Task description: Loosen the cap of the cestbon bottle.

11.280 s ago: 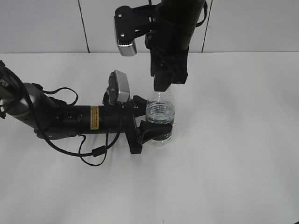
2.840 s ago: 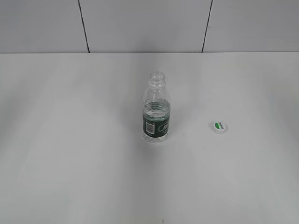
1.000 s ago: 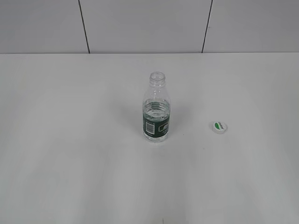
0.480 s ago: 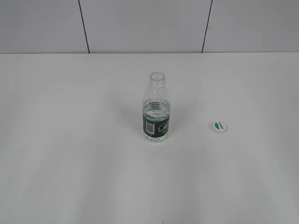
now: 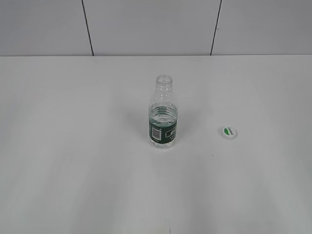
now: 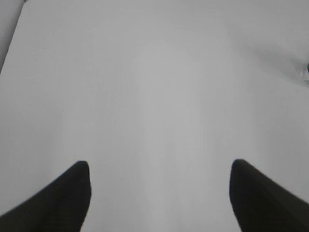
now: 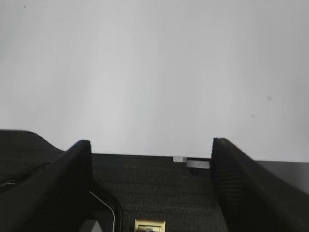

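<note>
The cestbon bottle (image 5: 163, 114) stands upright in the middle of the white table, its clear neck bare and uncapped, its dark green label facing me. The white cap (image 5: 228, 132) with a green mark lies flat on the table to the right of the bottle, well apart from it. Neither arm shows in the exterior view. In the left wrist view my left gripper (image 6: 159, 166) is open over bare table, nothing between its fingers. In the right wrist view my right gripper (image 7: 150, 145) is open too, empty, above a dark surface at the table's edge.
The white table (image 5: 73, 170) spreads wide on all sides of the bottle. A pale panelled wall (image 5: 146, 24) rises behind its far edge. A small clear object (image 6: 305, 73) shows at the right edge of the left wrist view.
Since the earliest frame both arms have left the bottle and the exterior view, and the cap is off, lying on the table. Over the last second nothing visibly moves.
</note>
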Controlling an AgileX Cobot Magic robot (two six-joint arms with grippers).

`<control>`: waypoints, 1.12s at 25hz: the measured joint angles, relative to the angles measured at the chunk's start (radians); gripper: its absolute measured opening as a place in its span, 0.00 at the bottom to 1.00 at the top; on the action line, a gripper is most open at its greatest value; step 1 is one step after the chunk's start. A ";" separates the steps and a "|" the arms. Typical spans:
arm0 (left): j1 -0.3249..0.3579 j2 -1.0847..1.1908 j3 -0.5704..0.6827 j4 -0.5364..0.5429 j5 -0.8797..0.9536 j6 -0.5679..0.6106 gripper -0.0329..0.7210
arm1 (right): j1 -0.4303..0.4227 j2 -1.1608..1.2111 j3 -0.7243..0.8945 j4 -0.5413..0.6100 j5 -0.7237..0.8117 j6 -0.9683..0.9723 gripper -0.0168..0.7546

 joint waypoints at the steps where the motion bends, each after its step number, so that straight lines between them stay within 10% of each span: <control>1: 0.000 -0.021 0.000 0.000 0.000 0.000 0.75 | 0.000 -0.021 0.001 0.001 0.000 0.000 0.78; 28: 0.000 -0.131 0.007 -0.010 0.001 0.000 0.74 | 0.039 -0.389 0.001 0.040 0.000 0.001 0.78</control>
